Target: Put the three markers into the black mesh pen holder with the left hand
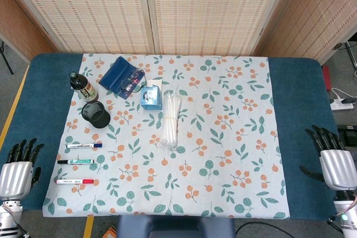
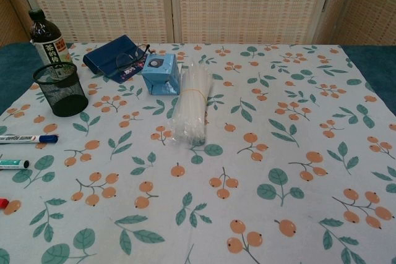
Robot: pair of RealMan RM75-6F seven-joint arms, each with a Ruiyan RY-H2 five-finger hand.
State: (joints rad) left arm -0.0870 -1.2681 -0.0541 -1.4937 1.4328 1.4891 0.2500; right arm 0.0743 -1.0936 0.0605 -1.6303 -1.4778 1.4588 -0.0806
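Head view first: the left hand (image 1: pixel 18 172) hovers at the bottom left corner above the blue table (image 1: pixel 39 98), just off the edge of the floral cloth (image 1: pixel 223 137). Its fingers are stretched out and a bit apart, holding nothing. The right hand (image 1: pixel 334 165) is over at the far right edge of the table, fingers spread too, also with nothing in it.

All three markers lie flat on the cloth near the left hand, stacked in a loose column: the blue-capped marker (image 1: pixel 83 145) furthest from the robot, the green marker (image 1: pixel 75 161) in the middle, and the red-capped marker (image 1: pixel 74 181) closest. None of them touch each other or the hand. The black mesh pen holder (image 1: pixel 95 115) stands upright a little further back from the markers, with a dark bottle (image 1: pixel 83 87) just behind it. Further along there's a navy glasses case (image 1: pixel 120 74) with glasses (image 1: pixel 130 85) resting on it, a small blue box (image 1: pixel 151 97), and a clear bundle of straws (image 1: pixel 170 120) near the middle of the cloth.

Chest view: neither hand shows up here. The holder (image 2: pixel 60 88) is at the left, looks like nothing's in it, bottle (image 2: pixel 48 41) right behind. The blue marker (image 2: pixel 28 139) and green one (image 2: pixel 12 164) poke in from the left edge, and only the red tip (image 2: pixel 3 203) of the third is visible. Case (image 2: pixel 114 57), box (image 2: pixel 161 73) and straws (image 2: pixel 192 100) sit across the middle.
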